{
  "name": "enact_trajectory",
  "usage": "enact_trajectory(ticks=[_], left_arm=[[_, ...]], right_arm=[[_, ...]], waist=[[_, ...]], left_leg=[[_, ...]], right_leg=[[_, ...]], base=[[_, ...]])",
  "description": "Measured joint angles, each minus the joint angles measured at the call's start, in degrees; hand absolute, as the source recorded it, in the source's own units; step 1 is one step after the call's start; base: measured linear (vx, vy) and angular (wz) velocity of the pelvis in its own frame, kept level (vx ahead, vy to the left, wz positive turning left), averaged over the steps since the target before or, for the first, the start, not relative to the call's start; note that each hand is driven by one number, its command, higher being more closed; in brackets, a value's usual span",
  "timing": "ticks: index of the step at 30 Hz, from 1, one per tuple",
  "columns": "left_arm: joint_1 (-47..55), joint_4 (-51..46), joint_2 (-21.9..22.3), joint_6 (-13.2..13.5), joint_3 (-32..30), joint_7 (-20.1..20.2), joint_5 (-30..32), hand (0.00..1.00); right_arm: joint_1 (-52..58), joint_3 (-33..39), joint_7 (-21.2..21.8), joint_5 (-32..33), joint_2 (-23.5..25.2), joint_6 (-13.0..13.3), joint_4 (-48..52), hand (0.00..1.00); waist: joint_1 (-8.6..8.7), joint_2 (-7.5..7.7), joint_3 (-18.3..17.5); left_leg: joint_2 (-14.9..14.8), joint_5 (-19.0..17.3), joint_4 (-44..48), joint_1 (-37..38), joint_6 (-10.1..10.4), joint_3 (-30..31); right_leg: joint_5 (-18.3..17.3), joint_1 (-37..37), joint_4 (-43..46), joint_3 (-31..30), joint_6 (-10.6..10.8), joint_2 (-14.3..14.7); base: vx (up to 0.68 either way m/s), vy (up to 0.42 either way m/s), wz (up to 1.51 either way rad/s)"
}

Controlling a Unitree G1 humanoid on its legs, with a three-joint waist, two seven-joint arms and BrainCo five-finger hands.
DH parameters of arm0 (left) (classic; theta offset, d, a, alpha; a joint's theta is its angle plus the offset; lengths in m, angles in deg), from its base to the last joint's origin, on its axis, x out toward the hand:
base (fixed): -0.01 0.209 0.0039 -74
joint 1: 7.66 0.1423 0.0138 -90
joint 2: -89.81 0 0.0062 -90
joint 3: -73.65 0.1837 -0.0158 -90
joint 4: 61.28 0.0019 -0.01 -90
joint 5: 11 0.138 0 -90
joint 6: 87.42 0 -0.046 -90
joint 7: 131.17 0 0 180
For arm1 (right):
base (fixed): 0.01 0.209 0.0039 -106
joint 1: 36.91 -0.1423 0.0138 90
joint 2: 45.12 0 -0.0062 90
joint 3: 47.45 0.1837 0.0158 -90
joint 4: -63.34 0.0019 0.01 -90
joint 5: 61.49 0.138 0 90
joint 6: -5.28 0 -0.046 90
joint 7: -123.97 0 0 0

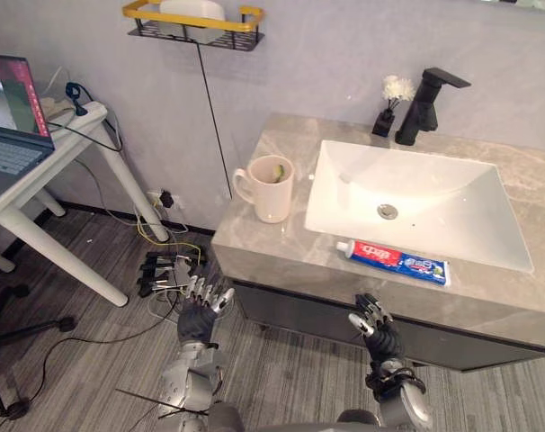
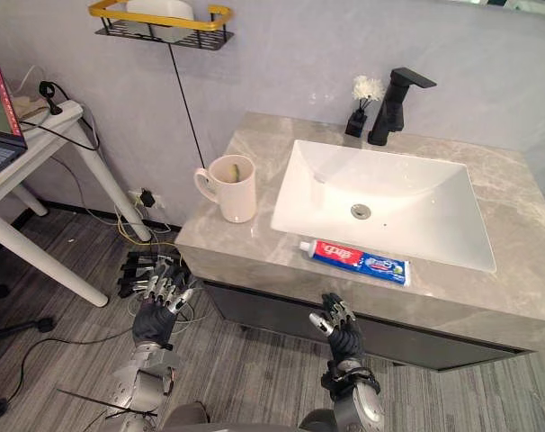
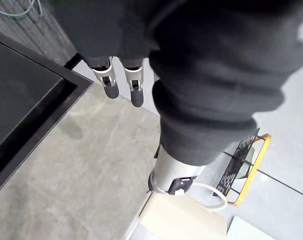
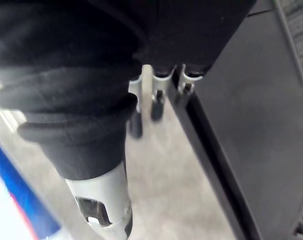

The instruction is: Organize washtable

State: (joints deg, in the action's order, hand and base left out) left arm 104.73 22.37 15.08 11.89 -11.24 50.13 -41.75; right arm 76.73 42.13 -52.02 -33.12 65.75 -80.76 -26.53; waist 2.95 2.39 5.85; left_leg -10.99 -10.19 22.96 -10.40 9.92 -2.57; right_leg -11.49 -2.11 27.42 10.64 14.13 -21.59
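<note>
Fingers of the left hand [image 1: 201,306] and the right hand [image 1: 378,331] were straight and apart, holding nothing, low before the washtable [image 1: 250,247]. Near its front edge lay the toothpaste tube [image 1: 394,261], flat on smooth grey stone. It looked light, soft and squashy, so its middle seemed best to grab. Farther back stood the cream mug [image 1: 272,193], hard and breakable, beside the shiny white sink [image 1: 434,193].

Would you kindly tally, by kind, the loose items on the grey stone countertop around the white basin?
Cream ceramic mug: 1
Red, white and blue toothpaste tube: 1
Small black vase of white flowers: 1
Total: 3
</note>
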Motion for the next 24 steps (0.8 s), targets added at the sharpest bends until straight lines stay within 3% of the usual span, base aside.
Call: enact_trajectory(ticks=[2,3,4,5,6,7,8,10,11,12,13,14,16,19,23,24], left_arm=[[0.3,0.09,-0.59,-0.01,1.04,0.02,0.3,0.0],[0.27,0.18,-0.69,-0.02,0.98,0.01,0.71,0.0],[0.36,0.16,-0.45,0.01,0.89,0.02,1.32,0.0],[0.76,0.16,0.09,0.0,0.79,0.1,2.3,0.0],[1.37,0.13,0.98,-0.01,0.53,0.55,2.47,0.0],[1.43,0.24,1.59,-0.18,-0.52,1.18,2.48,0.0],[1.5,0.23,1.91,-0.17,-1.84,1.17,2.46,0.0],[1.72,0.17,1.92,-0.16,-3.09,1.22,2.42,0.0],[1.78,0.17,1.95,-0.16,-3.35,1.24,2.39,0.0],[1.91,0.26,2.33,-0.28,-3.61,1.23,2.32,0.0],[2.27,0.36,2.66,-0.38,-3.55,1.28,2.32,0.0],[2.29,0.46,2.81,-0.39,-3.56,1.34,2.32,0.0],[1.79,2.08,4.55,-0.68,-3.52,1.84,1.82,0.0],[2.6,2.29,4.86,-1.37,-3.52,2.36,0.15,0.0],[4.36,2.42,4.99,-1.74,-2.99,2.43,0.03,0.0],[5.64,4.98,5.97,-2.8,-2.99,3.47,-0.04,0.0]], right_arm=[[1.01,0.32,-0.12,-0.39,0.28,0.34,1.36,0.0],[0.76,0.11,-0.23,-0.79,0.27,0.53,1.21,0.0],[0.51,0.17,-0.25,-0.87,0.26,0.64,1.17,0.0],[0.27,0.0,-0.24,-0.89,0.17,0.93,0.9,0.0],[0.26,-0.39,-0.22,-0.88,0.12,1.11,0.37,0.0],[0.3,-1.27,-0.13,-0.8,-0.35,1.1,-0.52,0.0],[0.33,-2.71,-0.06,-0.69,-0.39,0.84,-1.71,0.0],[-0.15,-4.57,0.32,-0.68,-0.93,0.62,-1.92,0.0],[-0.58,-5.0,0.52,-0.72,-0.98,0.62,-2.08,0.0],[-1.89,-5.22,1.2,-0.88,-1.2,0.61,-3.05,0.0],[-3.2,-5.13,1.18,-0.88,-1.36,0.61,-4.25,0.0],[-3.88,-5.1,1.17,-0.88,-1.45,0.6,-4.51,0.0],[-6.33,-4.64,0.85,-0.92,-3.35,0.55,-6.51,0.0],[-6.09,-4.26,0.6,-1.46,-3.31,0.47,-6.64,0.0],[-5.12,-3.71,-0.28,-2.02,-3.12,0.47,-6.51,0.0],[-0.68,-3.91,-0.28,-2.06,-0.82,-0.48,-3.14,0.0]], waist=[[0.09,0.34,0.17],[-0.76,0.39,0.21],[-0.91,0.6,0.14],[-0.72,-0.17,0.81],[-0.59,-1.39,1.39],[-0.38,-1.59,2.47],[-0.65,-1.74,2.76],[-0.71,-1.66,2.71],[-0.75,-1.6,2.72],[-0.88,-0.98,2.51],[-1.2,-0.71,2.26],[-1.33,-0.91,2.2],[-2.06,-2.92,2.55],[-2.36,-2.1,2.64],[-3.14,-1.64,2.55],[-3.93,-2.31,0.26]], left_leg=[[1.16,-0.43,-1.18,1.03,-1.0,-2.54],[1.96,-0.09,-2.78,1.43,-1.88,-5.28],[2.21,-0.01,-3.71,1.74,-2.45,-6.61],[3.18,0.62,-5.59,2.72,-4.06,-8.65],[3.19,1.22,-7.34,3.49,-6.05,-10.39],[3.44,1.55,-8.07,4.6,-7.6,-12.06],[3.43,1.4,-7.99,5.26,-8.05,-13.11],[3.54,1.31,-7.83,5.18,-8.41,-14.01],[3.64,1.37,-7.92,5.03,-8.49,-14.27],[4.2,1.63,-8.55,5.02,-8.32,-14.86],[4.58,1.91,-8.95,4.42,-7.78,-15.28],[4.57,1.96,-8.92,3.59,-7.51,-15.38],[3.47,3.71,-9.91,1.99,-6.93,-15.17],[2.84,4.8,-11.31,3.34,-6.03,-14.61],[2.8,4.88,-14.26,7.94,-5.91,-14.68],[2.97,4.12,-18.51,14.09,-4.86,-15.02]], right_leg=[[4.37,-0.7,-1.93,-0.23,-1.15,-1.29],[7.35,-2.77,-2.41,0.45,-5.14,-2.09],[9.07,-3.53,-2.88,1.7,-7.52,-2.62],[13.7,-4.05,-5.2,4.85,-9.76,-3.41],[15.53,-4.23,-6.99,5.89,-9.92,-3.51],[13.01,-5.12,-1.32,5.83,-8.73,-2.73],[8.22,-5.38,4.64,6.02,-8.65,-0.71],[1.81,-4.51,8.22,8.47,-9.11,2.21],[0.35,-3.64,7.64,9.76,-9.46,2.98],[-1.89,-0.5,0.93,13.48,-10.42,4.28],[-2.69,2.12,-6.65,13.97,-9.11,5.81],[-2.74,2.57,-9.72,14.08,-8.3,6.54],[1.03,3.04,-16.07,13.88,-7.71,9.68],[2.7,5.94,-20.37,14.27,-8.32,11.74],[2.74,8.32,-18.47,12.5,-8.39,11.94],[7.37,7.88,-25.59,8.1,-8.26,12.18]], base=[[-0.09,0.3,-0.54],[-0.11,0.214,-0.67],[-0.17,0.29,-0.87],[-0.17,0.298,-0.75],[-0.16,0.324,-0.82],[-0.12,0.244,-0.74],[-0.07,0.149,-0.56],[-0.03,0.058,-0.32],[-0.04,0.004,-0.27],[-0.03,-0.034,-0.26],[-0.02,-0.056,-0.24],[-0.01,-0.083,-0.14],[0.01,-0.059,-0.12],[0.12,-0.075,0.06],[0.1,-0.002,0.05],[0.0,0.0,0.0]])
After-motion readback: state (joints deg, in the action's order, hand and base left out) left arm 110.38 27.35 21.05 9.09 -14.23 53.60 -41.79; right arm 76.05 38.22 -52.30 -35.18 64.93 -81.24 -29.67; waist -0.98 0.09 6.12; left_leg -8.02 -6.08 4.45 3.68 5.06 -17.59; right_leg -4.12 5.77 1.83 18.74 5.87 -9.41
